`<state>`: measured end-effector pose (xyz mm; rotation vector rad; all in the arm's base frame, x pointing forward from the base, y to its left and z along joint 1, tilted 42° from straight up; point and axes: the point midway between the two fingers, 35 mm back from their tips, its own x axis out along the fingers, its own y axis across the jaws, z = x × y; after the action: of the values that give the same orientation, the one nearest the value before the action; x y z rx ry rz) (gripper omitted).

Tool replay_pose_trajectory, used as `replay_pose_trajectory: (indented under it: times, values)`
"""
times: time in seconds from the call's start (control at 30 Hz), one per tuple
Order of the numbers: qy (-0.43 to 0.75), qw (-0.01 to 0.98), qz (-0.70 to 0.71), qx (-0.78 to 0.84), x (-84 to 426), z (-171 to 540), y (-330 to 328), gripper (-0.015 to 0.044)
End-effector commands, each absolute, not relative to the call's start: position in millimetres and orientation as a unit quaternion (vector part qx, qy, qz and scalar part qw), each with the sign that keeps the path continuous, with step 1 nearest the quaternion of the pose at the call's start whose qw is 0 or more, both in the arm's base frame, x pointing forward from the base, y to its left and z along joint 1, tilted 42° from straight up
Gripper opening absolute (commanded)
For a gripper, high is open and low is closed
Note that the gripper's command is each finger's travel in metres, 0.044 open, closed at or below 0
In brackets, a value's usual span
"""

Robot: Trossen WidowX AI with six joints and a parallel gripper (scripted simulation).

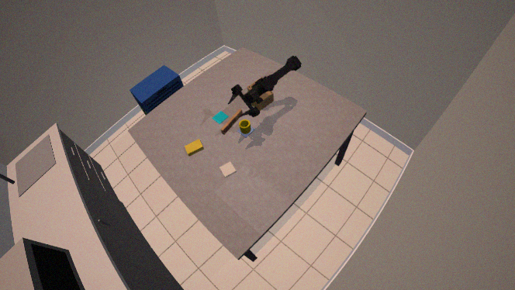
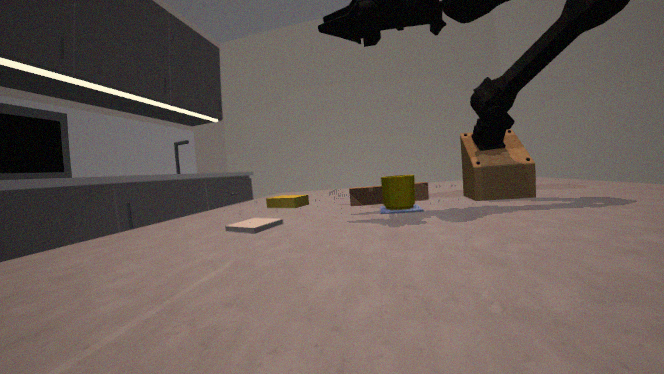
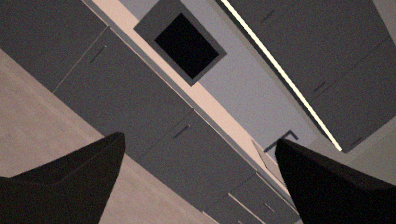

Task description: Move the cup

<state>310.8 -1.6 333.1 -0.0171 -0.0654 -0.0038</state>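
Observation:
A dark yellow cup (image 1: pixel 244 126) (image 2: pixel 398 192) stands upright on a blue pad (image 1: pixel 246 134) (image 2: pixel 401 210). No marbles can be made out inside it. A flat teal pad (image 1: pixel 220 117) lies across the wooden bar from the cup. A pale square slab (image 1: pixel 227 169) (image 2: pixel 254 225) lies on the other side of the cup; I cannot tell whether it is a pad. My gripper (image 1: pixel 235 108) (image 2: pixel 321 28) (image 3: pixel 202 143) is open and empty, high above the table and pointing roughly level. The cup is not in the wrist view.
A brown wooden bar (image 1: pixel 231 122) (image 2: pixel 366 195) stands between the cup and the teal pad. A yellow block (image 1: pixel 194 147) (image 2: pixel 287 201) lies farther from the arm. The arm's wooden base (image 1: pixel 264 101) (image 2: pixel 504 180) stands behind. Dark kitchen cabinets (image 3: pixel 135 95) fill the wrist view.

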Motion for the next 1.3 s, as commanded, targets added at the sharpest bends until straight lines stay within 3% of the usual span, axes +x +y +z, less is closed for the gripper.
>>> replay_pose_trajectory:
  times: [0.0,0.27,0.4,0.53,0.6,1.27]
  values:
    - [-0.022,1.0,0.002,-0.003,312.7,328.2,-0.7,0.0374]
    - [0.357,0.896,0.058,0.257,315.4,163.1,30.7,0.0167]
    - [0.53,0.744,0.015,0.406,277.8,104.4,48.9,0.0167]
    - [0.657,0.527,-0.074,0.534,231.3,76.0,68.5,0.0167]
    - [0.677,0.468,-0.1,0.559,221.1,73.9,73.1,0.0167]
    - [0.678,0.466,-0.102,0.559,219.2,68.1,75.3,0.0167]
